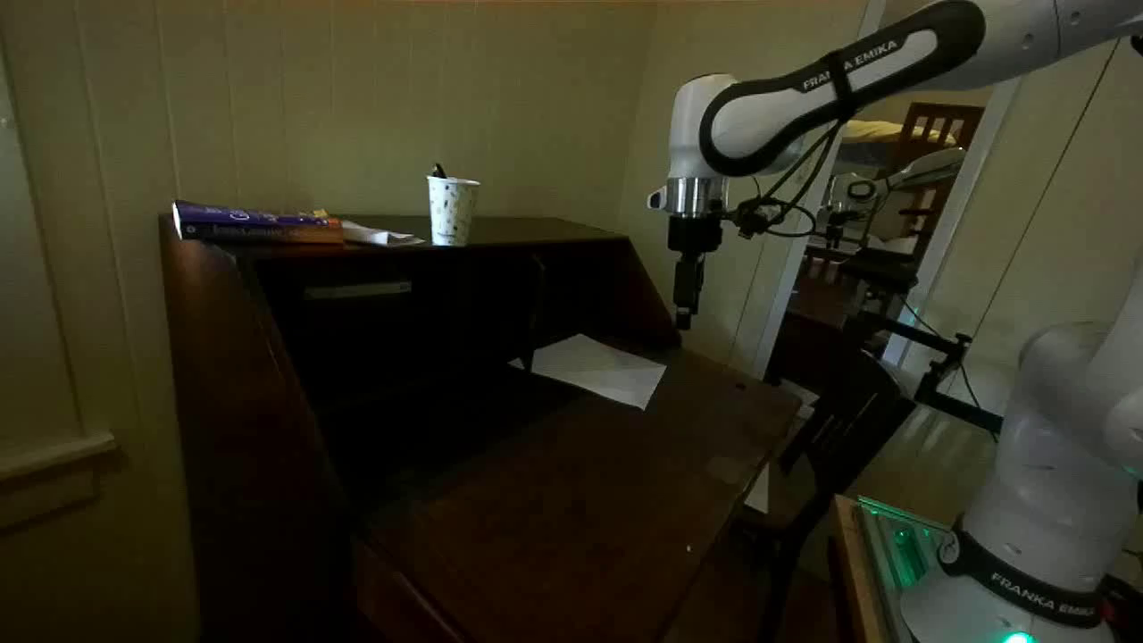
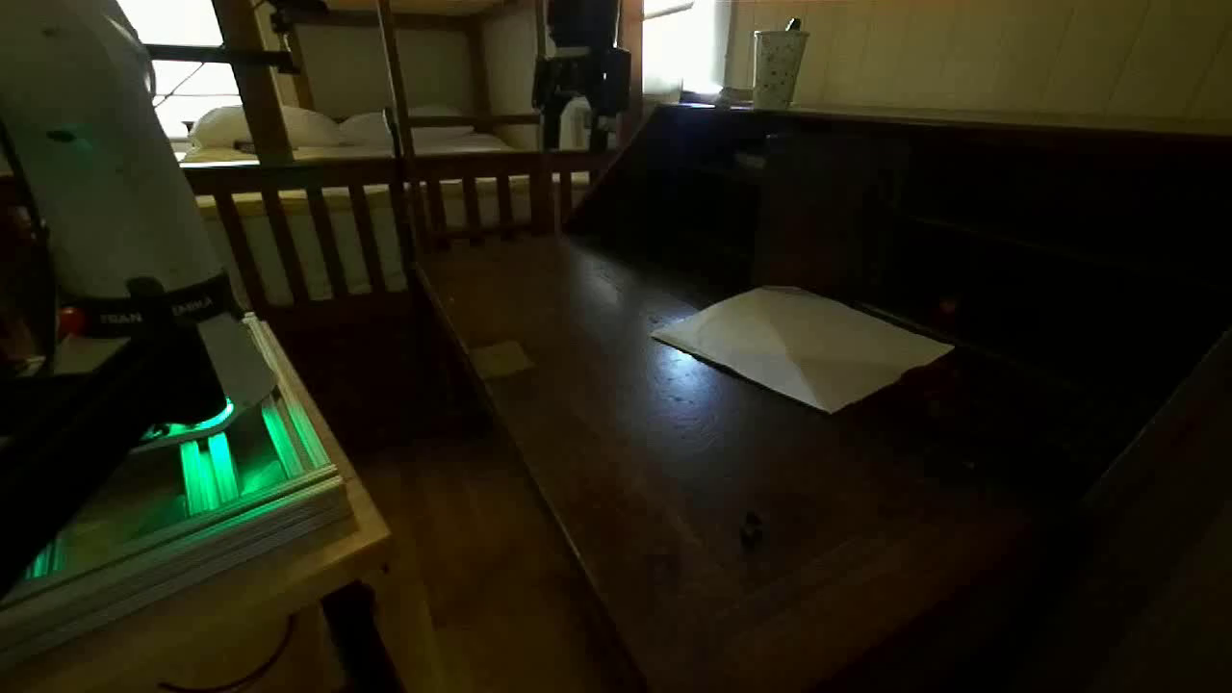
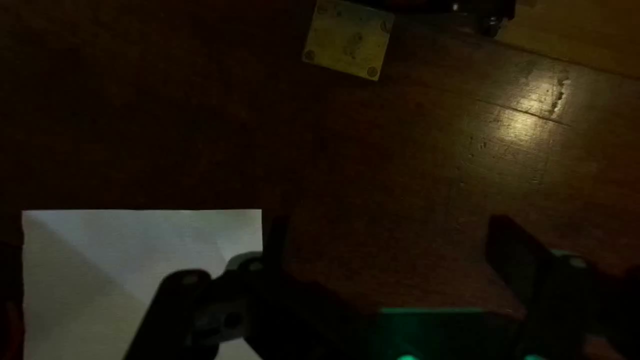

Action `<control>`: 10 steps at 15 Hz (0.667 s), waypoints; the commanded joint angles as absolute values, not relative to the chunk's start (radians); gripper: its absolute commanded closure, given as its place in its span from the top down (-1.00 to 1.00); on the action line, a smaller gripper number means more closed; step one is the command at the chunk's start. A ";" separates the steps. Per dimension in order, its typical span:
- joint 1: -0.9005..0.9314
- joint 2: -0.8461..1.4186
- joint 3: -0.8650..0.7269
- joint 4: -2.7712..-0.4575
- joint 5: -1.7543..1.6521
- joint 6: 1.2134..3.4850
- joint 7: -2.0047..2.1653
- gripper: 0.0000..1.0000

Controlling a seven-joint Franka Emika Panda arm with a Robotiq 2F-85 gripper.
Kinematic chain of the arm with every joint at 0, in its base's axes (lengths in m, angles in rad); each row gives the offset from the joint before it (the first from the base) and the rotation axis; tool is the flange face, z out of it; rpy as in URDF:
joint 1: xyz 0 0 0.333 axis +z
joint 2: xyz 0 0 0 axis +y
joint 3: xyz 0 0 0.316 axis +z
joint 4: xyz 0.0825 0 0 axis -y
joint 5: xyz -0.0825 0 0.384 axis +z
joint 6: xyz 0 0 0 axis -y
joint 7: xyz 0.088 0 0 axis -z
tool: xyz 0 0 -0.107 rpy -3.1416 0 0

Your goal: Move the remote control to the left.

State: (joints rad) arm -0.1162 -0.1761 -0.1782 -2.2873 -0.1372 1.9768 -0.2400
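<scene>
I cannot make out the remote control for certain in the dim light. A small dark item (image 2: pixel 751 527) lies near the desk's near end in an exterior view, and I cannot tell whether it is the remote. My gripper (image 1: pixel 684 314) hangs pointing down, high above the dark desk, in an exterior view. It also shows at the top of an exterior view (image 2: pixel 579 130). In the wrist view the gripper's fingers (image 3: pixel 385 235) stand wide apart with only bare wood between them. The left finger overlaps the edge of the white paper sheet (image 3: pixel 125 260).
The white paper lies on the desk in both exterior views (image 1: pixel 598 368) (image 2: pixel 799 342). A white cup with a straw (image 1: pixel 454 212) and books (image 1: pixel 259 223) stand on the desk's upper shelf. A brass plate (image 3: pixel 348 39) sits near the front edge. A chair (image 1: pixel 839 429) stands beside it.
</scene>
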 commanded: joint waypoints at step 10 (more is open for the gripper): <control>-0.179 0.069 -0.235 -2.058 0.011 2.021 -0.147 1.00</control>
